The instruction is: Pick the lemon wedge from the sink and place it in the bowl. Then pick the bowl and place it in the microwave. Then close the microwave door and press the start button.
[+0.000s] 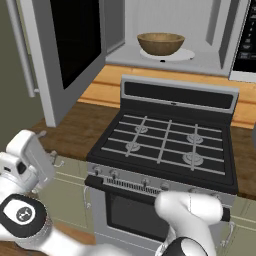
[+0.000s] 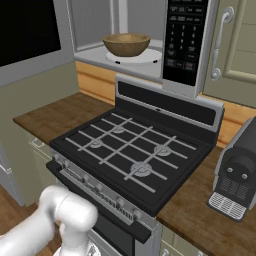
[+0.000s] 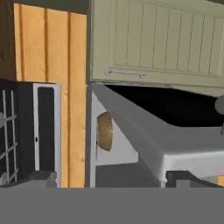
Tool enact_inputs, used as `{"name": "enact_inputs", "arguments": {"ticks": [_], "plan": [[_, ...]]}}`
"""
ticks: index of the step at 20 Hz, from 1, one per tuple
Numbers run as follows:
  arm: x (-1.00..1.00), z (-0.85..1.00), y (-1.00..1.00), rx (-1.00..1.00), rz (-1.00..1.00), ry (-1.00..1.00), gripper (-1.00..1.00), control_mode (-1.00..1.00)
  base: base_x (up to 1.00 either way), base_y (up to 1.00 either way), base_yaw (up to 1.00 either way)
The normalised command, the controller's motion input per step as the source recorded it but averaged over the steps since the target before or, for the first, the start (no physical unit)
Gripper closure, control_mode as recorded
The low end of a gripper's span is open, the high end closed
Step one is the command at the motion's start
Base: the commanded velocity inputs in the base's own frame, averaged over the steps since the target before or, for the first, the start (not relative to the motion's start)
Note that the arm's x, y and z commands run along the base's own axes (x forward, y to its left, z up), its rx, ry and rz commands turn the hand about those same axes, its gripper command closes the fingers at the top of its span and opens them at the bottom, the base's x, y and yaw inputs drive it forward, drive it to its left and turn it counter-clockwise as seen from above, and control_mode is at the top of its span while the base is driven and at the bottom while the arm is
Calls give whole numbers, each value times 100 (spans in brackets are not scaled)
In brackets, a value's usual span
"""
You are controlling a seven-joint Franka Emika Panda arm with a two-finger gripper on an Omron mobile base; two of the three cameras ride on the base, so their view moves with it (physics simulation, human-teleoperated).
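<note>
Dark fingers, spread wide and empty, facing the open grey-framed, black-glass microwave door for the closing push. Beyond them: wide light-brown wooden bowl, seated on the turntable inside the silver-grey microwave. Lemon wedge: cannot tell.

The bowl, wide, light-brown wood with a darker rim, sits upright on the white turntable plate inside the microwave. The microwave door stands swung open to the left. The lemon wedge is perhaps inside the bowl; I cannot tell.
</note>
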Motion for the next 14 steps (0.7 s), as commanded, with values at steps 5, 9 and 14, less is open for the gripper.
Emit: {"name": "enact_inputs", "arguments": {"ticks": [5, 9, 14], "plan": [[91, -5, 62, -9, -16, 1, -100, -100, 0, 0, 0], [71, 0, 17, -8, -20, 0, -100, -100, 0, 0, 0], [58, 19, 6, -4, -22, 0, -100, -100, 0, 0, 0]]}}
